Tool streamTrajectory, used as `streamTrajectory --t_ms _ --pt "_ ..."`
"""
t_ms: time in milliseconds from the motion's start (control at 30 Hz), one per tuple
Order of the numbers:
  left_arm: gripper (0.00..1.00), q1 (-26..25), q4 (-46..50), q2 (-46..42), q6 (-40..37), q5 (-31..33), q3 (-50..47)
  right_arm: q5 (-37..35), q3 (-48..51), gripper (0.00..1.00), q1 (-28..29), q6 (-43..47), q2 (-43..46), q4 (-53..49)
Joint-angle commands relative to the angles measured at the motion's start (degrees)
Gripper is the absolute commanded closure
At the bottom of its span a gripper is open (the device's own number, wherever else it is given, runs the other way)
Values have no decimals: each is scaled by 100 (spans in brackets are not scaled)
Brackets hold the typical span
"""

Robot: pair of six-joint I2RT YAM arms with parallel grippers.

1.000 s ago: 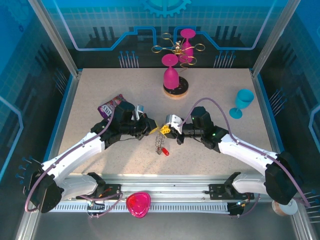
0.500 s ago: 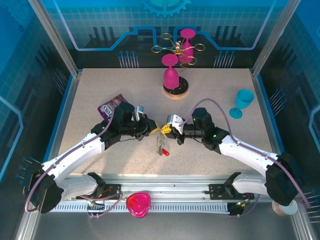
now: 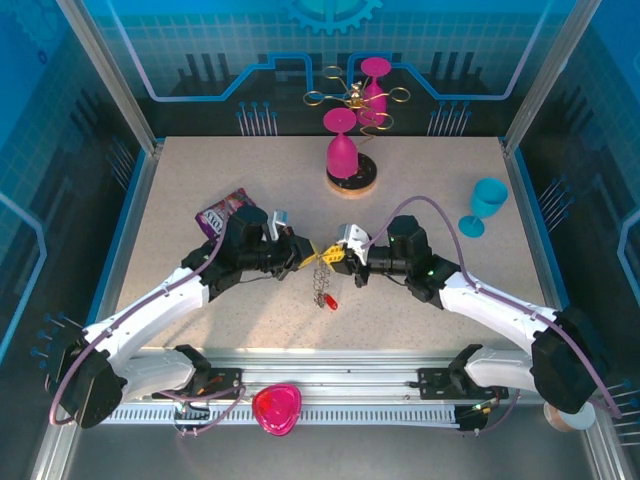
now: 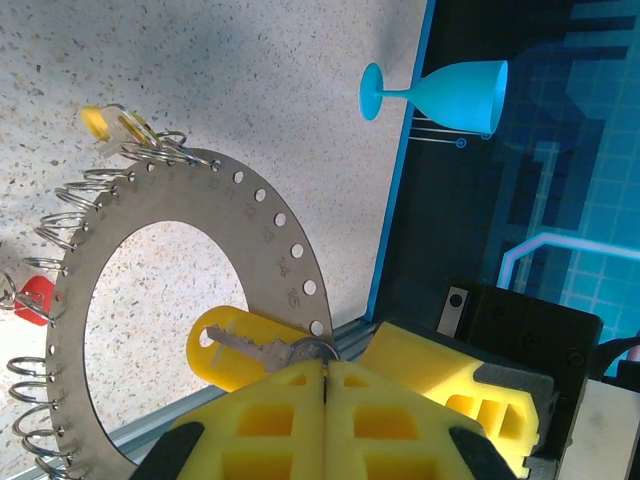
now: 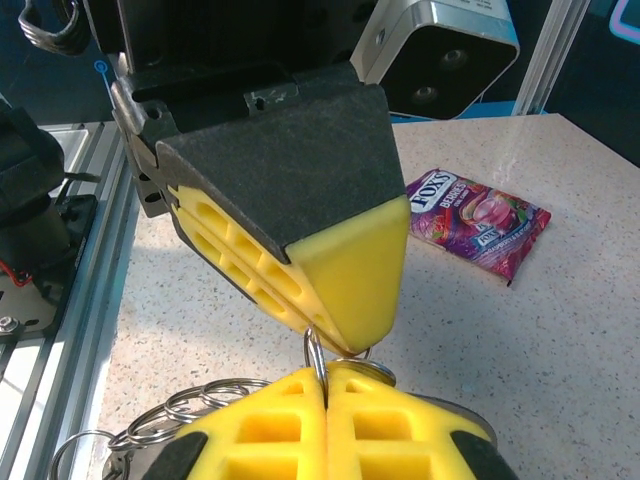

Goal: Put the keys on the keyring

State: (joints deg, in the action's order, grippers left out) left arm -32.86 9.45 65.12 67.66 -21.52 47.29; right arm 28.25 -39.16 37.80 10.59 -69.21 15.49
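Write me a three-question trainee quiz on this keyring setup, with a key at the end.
1. True or false: the left gripper and the right gripper are both shut.
2. In the left wrist view, which colour is the head of the key that lies against the keyring, closest to the left gripper? A red, B yellow, C dark.
3. Name the object standing upright near the right edge of the table.
Key: 1 true. 2 B. 3 the blue goblet.
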Motion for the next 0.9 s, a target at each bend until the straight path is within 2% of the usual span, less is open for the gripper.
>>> streamTrajectory --t_ms 0,200,400,600,700,767,867 --pt "100 52 -53 -138 129 -160 -143 -208 81 100 -99 -208 136 587" --pt "99 62 -243 -142 287 -186 -238 -218 136 100 -106 -329 142 767" --pt "69 79 -323 -156 337 -178 -277 -171 179 100 -106 -426 101 916" --pt "55 151 -252 -344 207 27 -293 -174 193 100 -111 -444 79 938" --pt "50 192 81 -593 -192 448 -232 -176 192 100 -106 -411 79 891" --pt "47 192 326 -775 -750 784 -147 -154 198 100 -106 -389 76 836" --pt "45 197 579 -1005 -2317 1043 -2 -86 165 100 -115 -365 69 747"
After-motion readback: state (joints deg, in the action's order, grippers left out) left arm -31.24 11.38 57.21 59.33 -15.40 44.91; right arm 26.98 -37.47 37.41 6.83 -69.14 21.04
